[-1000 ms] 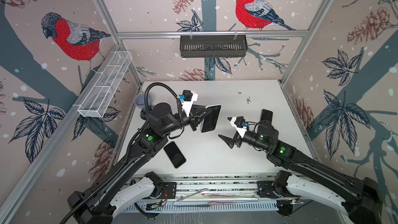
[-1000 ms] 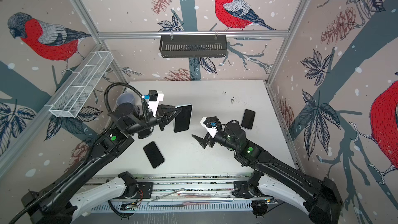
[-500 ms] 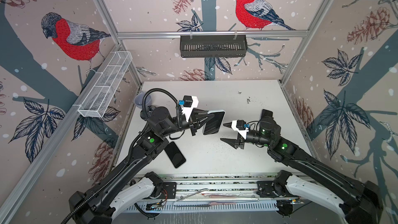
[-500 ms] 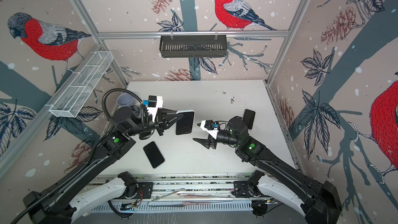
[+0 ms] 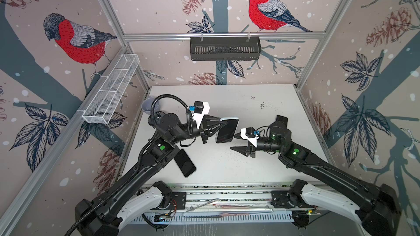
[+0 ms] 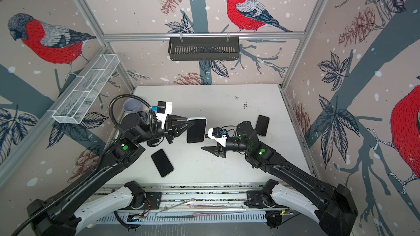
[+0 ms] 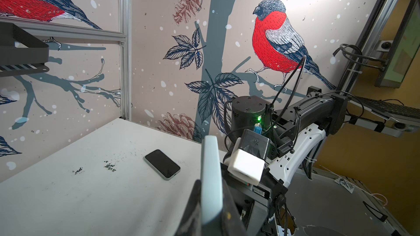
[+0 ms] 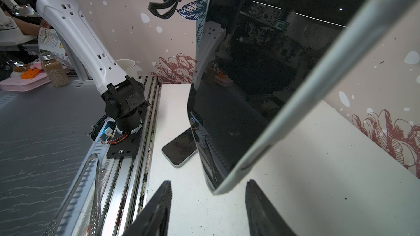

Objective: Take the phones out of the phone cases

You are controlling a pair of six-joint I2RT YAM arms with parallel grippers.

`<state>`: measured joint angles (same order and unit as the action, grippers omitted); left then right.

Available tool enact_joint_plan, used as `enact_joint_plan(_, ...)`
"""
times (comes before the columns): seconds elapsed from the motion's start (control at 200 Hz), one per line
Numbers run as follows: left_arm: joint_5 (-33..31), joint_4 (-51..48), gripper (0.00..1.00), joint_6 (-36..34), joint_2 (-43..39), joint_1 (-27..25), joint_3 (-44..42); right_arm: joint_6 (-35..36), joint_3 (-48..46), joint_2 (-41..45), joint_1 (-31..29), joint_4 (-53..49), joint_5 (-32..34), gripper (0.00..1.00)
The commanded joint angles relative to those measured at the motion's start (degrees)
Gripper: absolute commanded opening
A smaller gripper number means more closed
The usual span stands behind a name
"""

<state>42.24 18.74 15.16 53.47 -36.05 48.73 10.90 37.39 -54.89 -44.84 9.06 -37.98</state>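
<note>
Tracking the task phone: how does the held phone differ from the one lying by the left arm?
The held phone: raised, clamped in the left hand; lying phone: free on the table. The held phone is tilted; lying phone is flat. Both have dark screens.

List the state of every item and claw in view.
cased phone: in the air, still in its case
left claw: shut on cased phone
right claw: open, beside cased phone's lower corner
near phone: flat on table, screen dark
far phone: flat on table, screen dark
cup: upright
</note>
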Motion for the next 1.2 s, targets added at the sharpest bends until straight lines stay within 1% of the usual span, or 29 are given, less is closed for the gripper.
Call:
enact_joint_plan(0.0, 1.4, 6.5, 0.0, 1.1, 0.1, 0.2, 0.0, 1.1, 0.9, -0.7, -0.1, 0.9, -1.0, 0.51)
enact_joint_plan(0.085, 1.4, 6.3, 0.0, 1.0, 0.1, 0.1, 0.1, 1.1, 1.2, -1.0, 0.0, 0.9, -1.3, 0.48)
enact_joint_plan(0.395, 1.9, 7.1, 0.0, 1.6, 0.3, 0.1, -0.2, 1.5, 1.0, -0.6, 0.0, 1.1, -1.8, 0.44)
enact_joint_plan(0.495, 2.2, 7.3, 0.0, 2.1, 0.6, 0.1, 0.0, 1.7, 1.0, -0.4, 0.1, 1.1, -2.0, 0.4)
enact_joint_plan(0.64, 2.3, 7.4, 0.0, 2.2, 0.8, 0.1, 0.0, 2.1, 1.1, -0.8, 0.1, 1.0, -2.7, 0.28)
enact_joint_plan(0.76, 2.9, 7.4, 0.0, 2.7, 1.0, 0.1, 0.1, 2.9, 1.2, -0.9, 0.1, 0.6, -2.8, 0.15)
enact_joint_plan(0.826, 3.2, 7.2, 0.0, 2.7, 0.9, 0.2, 0.2, 3.2, 1.2, -0.7, 0.2, 0.6, -3.0, 0.11)
enact_joint_plan(0.931, 3.1, 6.8, 0.0, 2.9, 1.0, 0.1, 0.4, 3.9, 1.3, -0.7, 0.1, 0.5, -3.6, 0.08)
enact_joint_plan(1.086, 4.0, 8.5, 0.0, 5.2, 1.6, 0.1, 0.0, 4.7, 1.9, -0.7, 0.0, 1.6, -5.7, 0.07)
enact_joint_plan(1.196, 4.1, 9.2, 0.0, 7.4, 2.4, 0.1, -0.1, 7.4, 1.4, 0.0, -0.9, 2.2, -4.9, 0.06)
